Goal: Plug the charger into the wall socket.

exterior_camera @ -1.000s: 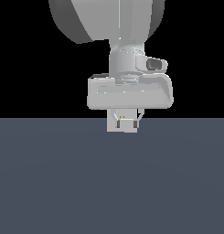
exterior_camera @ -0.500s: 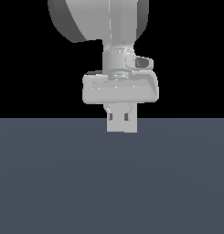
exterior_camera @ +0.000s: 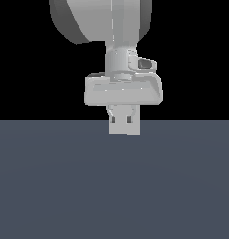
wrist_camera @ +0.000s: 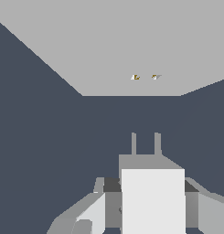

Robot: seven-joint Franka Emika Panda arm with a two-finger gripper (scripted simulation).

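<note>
Your pincer [wrist_camera: 150,208] is pinching the charger [wrist_camera: 152,196], the pale block sitting between the fingers [wrist_camera: 86,215] with its two prongs [wrist_camera: 145,144] pointing ahead. In the exterior view the same block [exterior_camera: 125,125] hangs just under the hand, above the dark desk [exterior_camera: 111,186]. The wall socket [wrist_camera: 131,50] stands ahead in the wrist view as a large pale plate, with its two small orange holes [wrist_camera: 144,77] still apart from the prongs.

The main risk, as you close in, is misalignment. The two prongs and the two holes look roughly parallel, but you cannot judge from here whether they match in height, and the exterior view does not show the socket's holes. If the prongs meet the plate beside the holes, they will jam against the flat face, and pushing on could twist the charger in your grip or slide it back between the fingers.

A slight roll of the wrist would do the same harm: one prong enters, the other catches the rim. Keep the approach straight and slow, correct the sideways offset before contact, and do not let the block dip toward the desk.
</note>
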